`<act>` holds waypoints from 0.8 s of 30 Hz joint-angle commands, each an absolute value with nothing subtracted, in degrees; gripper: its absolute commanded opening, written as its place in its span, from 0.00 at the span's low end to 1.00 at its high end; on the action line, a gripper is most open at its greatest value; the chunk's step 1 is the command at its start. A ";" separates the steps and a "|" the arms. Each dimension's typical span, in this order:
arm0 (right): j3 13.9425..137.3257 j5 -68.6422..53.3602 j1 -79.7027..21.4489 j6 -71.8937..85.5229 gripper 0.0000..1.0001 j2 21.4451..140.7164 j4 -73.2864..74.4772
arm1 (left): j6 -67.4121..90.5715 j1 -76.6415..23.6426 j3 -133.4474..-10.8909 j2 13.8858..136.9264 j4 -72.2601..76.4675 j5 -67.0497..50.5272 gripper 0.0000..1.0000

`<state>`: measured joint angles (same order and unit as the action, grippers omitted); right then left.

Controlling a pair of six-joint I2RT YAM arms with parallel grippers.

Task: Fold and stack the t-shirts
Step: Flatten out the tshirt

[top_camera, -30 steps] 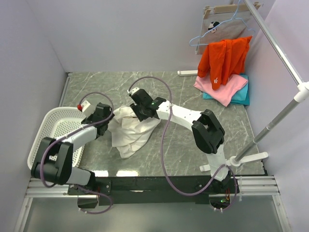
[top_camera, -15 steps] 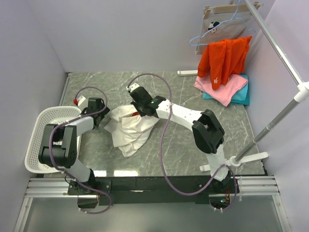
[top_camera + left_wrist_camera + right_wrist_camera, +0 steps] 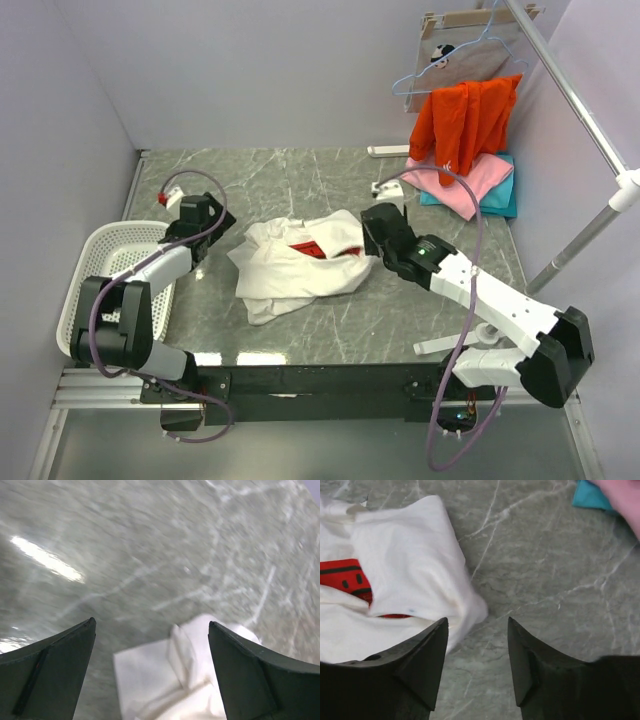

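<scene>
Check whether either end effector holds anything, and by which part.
Nothing is held. The left end effector and right end effector are open; the white t-shirt lies ungripped.

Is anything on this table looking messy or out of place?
Yes: the white t-shirt lies crumpled in a heap in the middle of the table, its red print half buried in folds, while the pink t-shirt and teal t-shirt sit flat in a stack at the far right corner.

No text can be read anywhere. At the left of the right wrist view, the red chest print (image 3: 342, 577) on the white t-shirt (image 3: 405, 550) shows only a few dark marks, mostly covered by cloth. In the upper right of the top view, the orange garment (image 3: 462, 125) bears a small white mark (image 3: 447, 168), too small to make out.
</scene>
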<state>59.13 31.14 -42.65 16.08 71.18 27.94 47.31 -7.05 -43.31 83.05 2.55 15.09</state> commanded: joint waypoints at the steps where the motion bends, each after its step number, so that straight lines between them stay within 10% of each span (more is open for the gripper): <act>1: 54.93 29.20 -42.45 21.10 0.59 67.51 24.19 | 45.44 -10.97 -43.07 81.03 4.48 13.80 0.99; 19: 74.88 18.63 -42.45 12.39 0.75 102.82 25.31 | 45.00 -17.31 -50.62 94.74 3.86 13.27 0.99; 24: 76.38 16.96 -42.45 12.13 0.53 106.34 25.66 | 45.44 -17.67 -51.94 99.40 4.92 12.57 0.99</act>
<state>72.99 18.37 -42.24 12.64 105.21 25.43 45.69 -17.10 -49.45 96.82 2.72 13.91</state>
